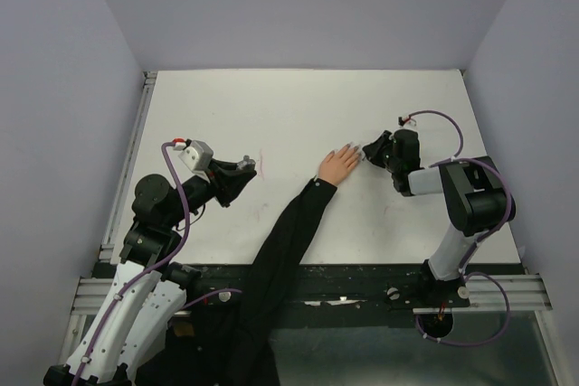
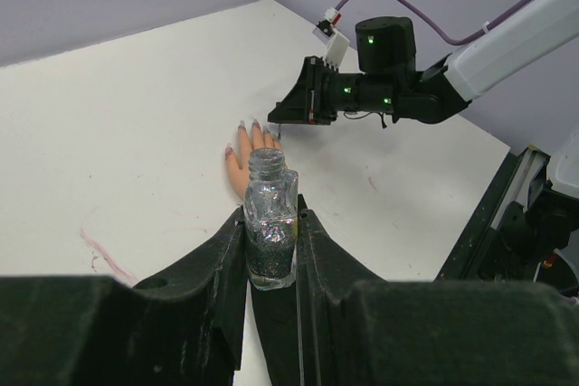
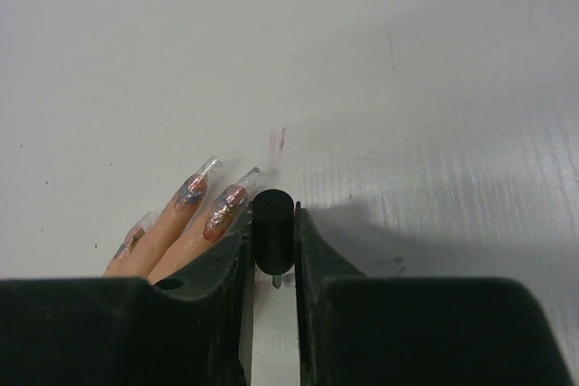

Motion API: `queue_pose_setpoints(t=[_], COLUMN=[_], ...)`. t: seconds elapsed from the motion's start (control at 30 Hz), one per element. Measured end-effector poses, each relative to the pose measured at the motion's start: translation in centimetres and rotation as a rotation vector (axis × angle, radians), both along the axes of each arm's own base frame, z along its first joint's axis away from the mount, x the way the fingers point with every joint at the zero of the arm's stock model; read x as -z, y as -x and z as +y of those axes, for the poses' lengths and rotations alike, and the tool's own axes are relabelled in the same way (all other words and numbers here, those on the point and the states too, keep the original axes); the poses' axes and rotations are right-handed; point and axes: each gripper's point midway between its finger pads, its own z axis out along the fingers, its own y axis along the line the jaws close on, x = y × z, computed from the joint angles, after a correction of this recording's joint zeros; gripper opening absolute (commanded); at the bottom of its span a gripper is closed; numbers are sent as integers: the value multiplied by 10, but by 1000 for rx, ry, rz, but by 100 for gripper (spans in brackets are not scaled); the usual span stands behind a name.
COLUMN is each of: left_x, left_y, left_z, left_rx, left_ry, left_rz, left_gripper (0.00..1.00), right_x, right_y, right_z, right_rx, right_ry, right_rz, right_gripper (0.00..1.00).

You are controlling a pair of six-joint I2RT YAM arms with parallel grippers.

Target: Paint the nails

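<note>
Grip status: bottle at left, cap at right, nails between

Left gripper (image 2: 271, 219) is clenched on an upright glitter bottle (image 2: 269, 183), at 9 o'clock of the fake hand (image 1: 339, 164). The hand lies flat on the table (image 1: 271, 106), with its black sleeve (image 1: 285, 241) trailing toward 7 o'clock. The nails (image 3: 226, 198) point toward 2 o'clock. Right gripper (image 3: 272, 228), at 3 o'clock of the hand, pinches a black cap (image 3: 272, 210). The nearest nail lies just beside it at 10 o'clock.

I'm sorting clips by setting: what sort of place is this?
Likely a robot lab cell: white table boxed by plain walls, left arm and right arm bolted at its edge, a fake hand.
</note>
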Motion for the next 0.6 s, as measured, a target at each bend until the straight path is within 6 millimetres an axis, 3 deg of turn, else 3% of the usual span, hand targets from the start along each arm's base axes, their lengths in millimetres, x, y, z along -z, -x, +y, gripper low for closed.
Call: queue_pose_setpoints(t=[0.3, 0.6], left_x=[-1, -1], left_y=[1, 1], left_z=[0, 0], left_rx=[0, 0], left_ry=[2, 2], left_rz=[-5, -5], left_gripper=[0, 0], right_x=[-5, -20], right_y=[6, 19], right_z=[-4, 3], right_rx=[21, -76], right_ry=[-6, -81], right_rz=[-34, -128], right_gripper=[1, 1])
